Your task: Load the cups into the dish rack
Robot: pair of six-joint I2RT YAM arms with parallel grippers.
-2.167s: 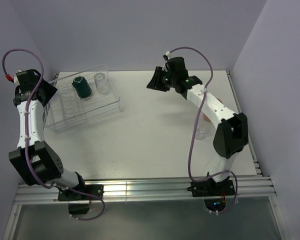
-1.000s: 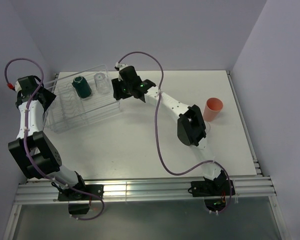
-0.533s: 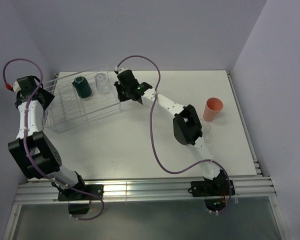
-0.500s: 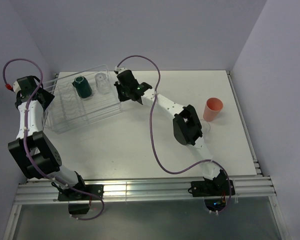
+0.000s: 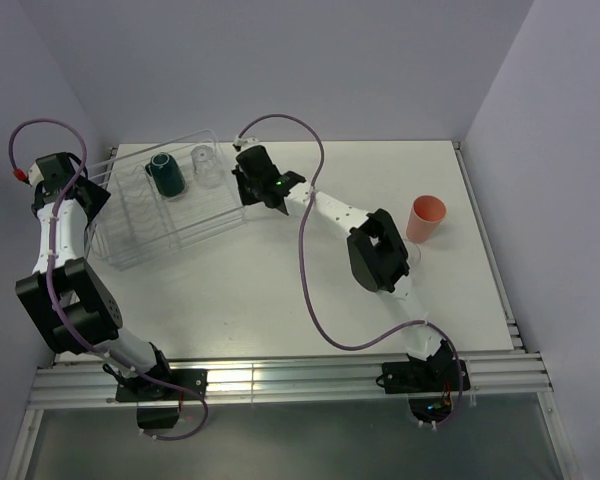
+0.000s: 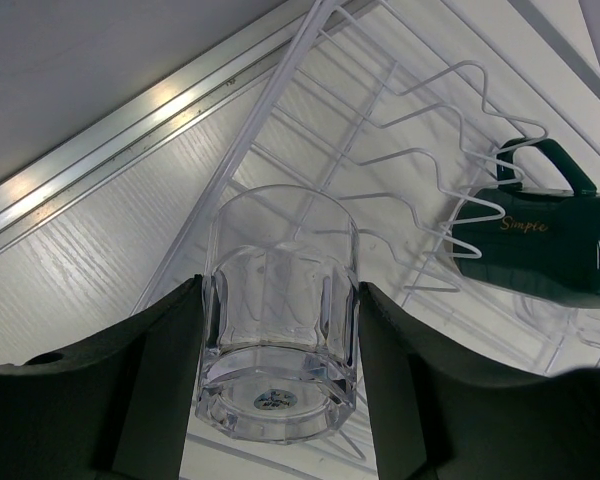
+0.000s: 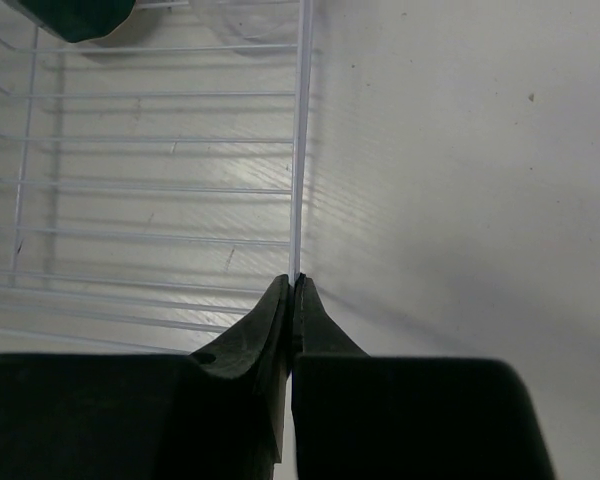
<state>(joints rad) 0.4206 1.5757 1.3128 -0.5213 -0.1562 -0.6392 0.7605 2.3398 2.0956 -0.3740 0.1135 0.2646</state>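
Top external view shows a white worktop point(image 5: 310, 270) walled by pale lilac panels, with a ribbed aluminium rail along the near edge. The dish rack point(image 5: 130, 225) sits far left; a green mug point(image 6: 550, 245) inside reads "Simple". The left gripper point(image 6: 280, 330) clasps a clear tumbler point(image 6: 280, 310) over the rack. The right gripper point(image 7: 294, 290) pinches the rack's edge wire, jaws closed. A pink cup point(image 5: 426, 218) stands far right.
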